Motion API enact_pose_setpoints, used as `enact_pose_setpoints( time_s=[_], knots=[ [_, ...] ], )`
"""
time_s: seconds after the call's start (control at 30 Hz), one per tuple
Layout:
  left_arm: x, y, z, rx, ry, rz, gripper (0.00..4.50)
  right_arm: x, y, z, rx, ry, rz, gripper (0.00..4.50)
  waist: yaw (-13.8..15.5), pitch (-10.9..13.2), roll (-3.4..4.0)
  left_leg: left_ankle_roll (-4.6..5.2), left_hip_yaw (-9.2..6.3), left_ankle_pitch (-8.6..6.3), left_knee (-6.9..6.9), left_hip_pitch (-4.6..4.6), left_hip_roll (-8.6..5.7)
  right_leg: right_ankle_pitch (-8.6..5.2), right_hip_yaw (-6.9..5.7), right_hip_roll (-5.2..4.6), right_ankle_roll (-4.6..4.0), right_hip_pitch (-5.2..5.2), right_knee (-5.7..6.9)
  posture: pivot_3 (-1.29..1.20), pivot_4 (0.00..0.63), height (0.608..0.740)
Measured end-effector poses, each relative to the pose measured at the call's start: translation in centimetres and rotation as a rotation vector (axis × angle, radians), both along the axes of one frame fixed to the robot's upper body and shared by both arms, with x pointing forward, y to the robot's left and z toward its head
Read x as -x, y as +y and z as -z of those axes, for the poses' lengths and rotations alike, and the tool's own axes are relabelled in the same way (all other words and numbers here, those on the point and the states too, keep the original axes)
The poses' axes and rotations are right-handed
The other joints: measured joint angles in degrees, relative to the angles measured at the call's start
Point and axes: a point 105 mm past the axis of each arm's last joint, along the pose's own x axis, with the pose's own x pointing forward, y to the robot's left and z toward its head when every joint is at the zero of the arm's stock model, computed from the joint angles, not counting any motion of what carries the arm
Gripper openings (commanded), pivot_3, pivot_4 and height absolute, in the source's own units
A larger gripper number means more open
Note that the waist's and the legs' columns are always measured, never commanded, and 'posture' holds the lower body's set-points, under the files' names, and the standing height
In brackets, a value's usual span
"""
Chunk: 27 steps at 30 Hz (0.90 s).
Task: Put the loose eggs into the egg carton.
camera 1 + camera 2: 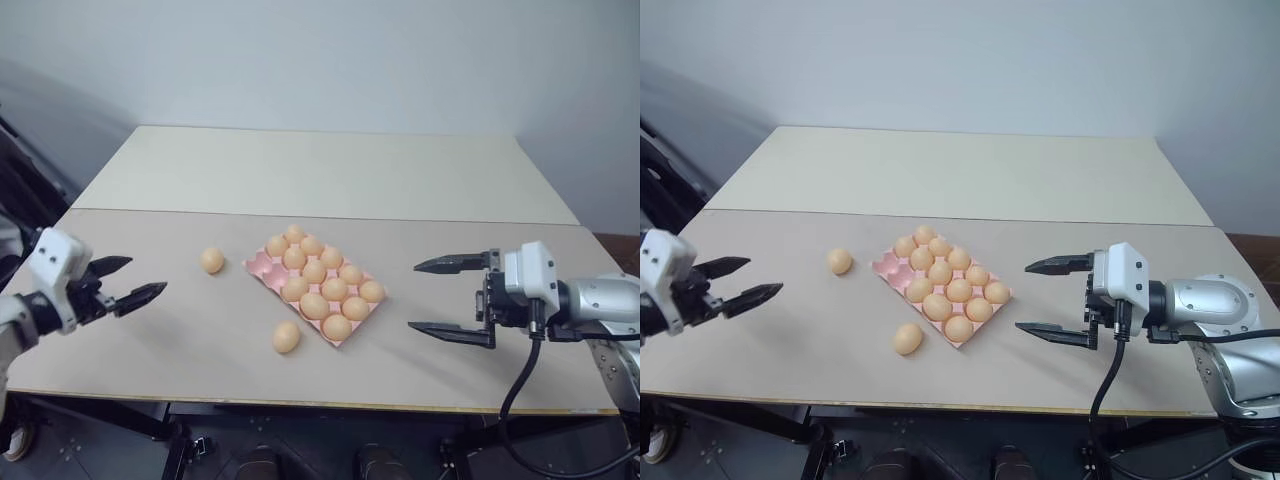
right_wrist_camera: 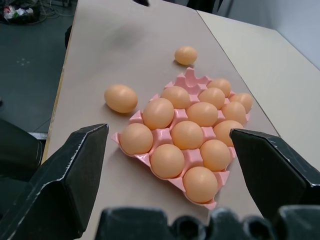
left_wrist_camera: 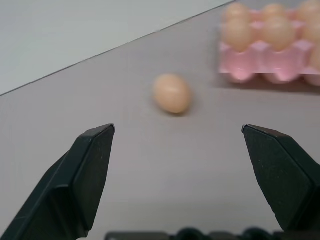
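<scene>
Flanking the pink egg carton [image 1: 262, 266], both grippers stand with jaws apart and empty: one loose egg [image 3: 172, 93] lies ahead of the left gripper [image 1: 130, 283], another egg [image 2: 120, 98] apparently just beside the carton's edge, before the right gripper [image 1: 440, 297].

text: none readable
carton [image 1: 262, 264]: plain pink, no label or brand
eggs [image 1: 286, 337]: no stamps or numbers
surface [image 1: 320, 170]: no markings or signs
claws: no legible lettering
</scene>
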Motion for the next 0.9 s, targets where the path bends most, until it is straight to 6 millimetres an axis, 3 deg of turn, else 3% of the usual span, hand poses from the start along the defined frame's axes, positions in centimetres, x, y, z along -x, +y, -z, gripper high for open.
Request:
enact_pose_setpoints(
  time_s=[0.2,0.33,0.57,0.67,0.83,0.9],
  knots=[
    [-5.2,-2.8,1.1,0.073,-0.002,0.015,4.45,0.1,0.2,-0.1,0.001,-0.010,-0.001,4.50,0.2,0.0,-0.02,0.00,-0.01,0.00,0.08,-0.16,-0.01,0.01,0.00,0.01,-0.01,-0.12,0.02,0.00,0.150,0.740],
    [-7.8,-3.7,2.0,0.089,0.011,-0.019,4.45,0.3,0.2,0.1,0.001,-0.008,0.005,4.50,0.1,0.0,-0.02,0.00,-0.03,0.00,0.09,-0.13,-0.02,0.01,-0.01,0.01,0.00,-0.07,0.03,0.00,0.150,0.740],
    [-10.5,-5.2,4.8,0.081,0.082,-0.052,4.45,0.4,0.4,0.0,-0.002,-0.018,0.015,4.50,-0.1,0.0,-0.04,0.00,-0.05,0.00,0.11,-0.20,-0.03,0.02,-0.02,0.01,0.00,-0.11,0.02,0.00,0.150,0.740],
    [-11.0,-5.3,5.7,0.073,0.127,-0.077,3.83,0.5,0.4,0.0,-0.003,-0.021,0.016,4.50,-0.2,0.0,-0.04,0.00,-0.06,0.01,0.12,-0.19,-0.03,0.02,-0.02,0.01,0.01,-0.10,0.03,0.00,0.150,0.740],
    [-11.0,-5.5,6.5,0.057,0.154,-0.082,2.21,0.5,0.4,0.0,-0.004,-0.025,0.019,4.50,-0.4,0.0,-0.04,0.00,-0.07,0.01,0.12,-0.20,-0.03,0.02,-0.02,0.00,0.01,-0.10,0.04,0.00,0.150,0.740],
    [-11.0,-5.5,6.5,0.055,0.148,-0.079,1.86,0.5,0.4,0.0,-0.005,-0.025,0.022,4.50,-0.4,0.0,-0.04,0.00,-0.09,0.01,0.13,-0.20,-0.03,0.02,-0.04,0.01,0.01,-0.10,0.05,0.00,0.150,0.740]
  ],
)
